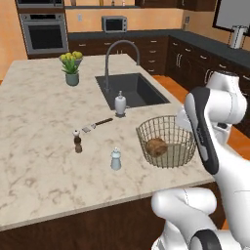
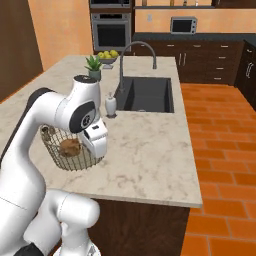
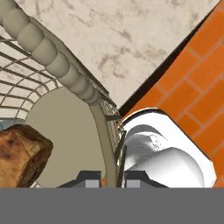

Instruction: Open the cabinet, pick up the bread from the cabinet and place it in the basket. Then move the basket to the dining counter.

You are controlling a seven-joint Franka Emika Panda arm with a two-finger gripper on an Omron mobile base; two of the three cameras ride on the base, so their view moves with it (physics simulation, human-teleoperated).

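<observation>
Basket above the dining counter, gripper clamped on its wall.

We see the basket (image 1: 166, 141) hanging from the gripper above the dining counter (image 1: 44, 146) near the counter's edge closest to the robot, between the dark sink (image 1: 132, 89) and that edge. The bread (image 1: 156, 147) lies inside it on the pale bottom (in the hand view it sits at lower left (image 3: 22, 153), against the mesh). The gripper (image 3: 111, 177) is closed down narrow on the basket's wire wall, one fingertip inside and one outside, just below the thick rim. A soap dispenser (image 1: 120, 103) stands just beside the sink; a salt shaker (image 1: 115, 159) and a pepper mill (image 1: 77, 141) stand to the left of the basket, apart from it. A potted plant (image 1: 72, 68) sits farther back.
</observation>
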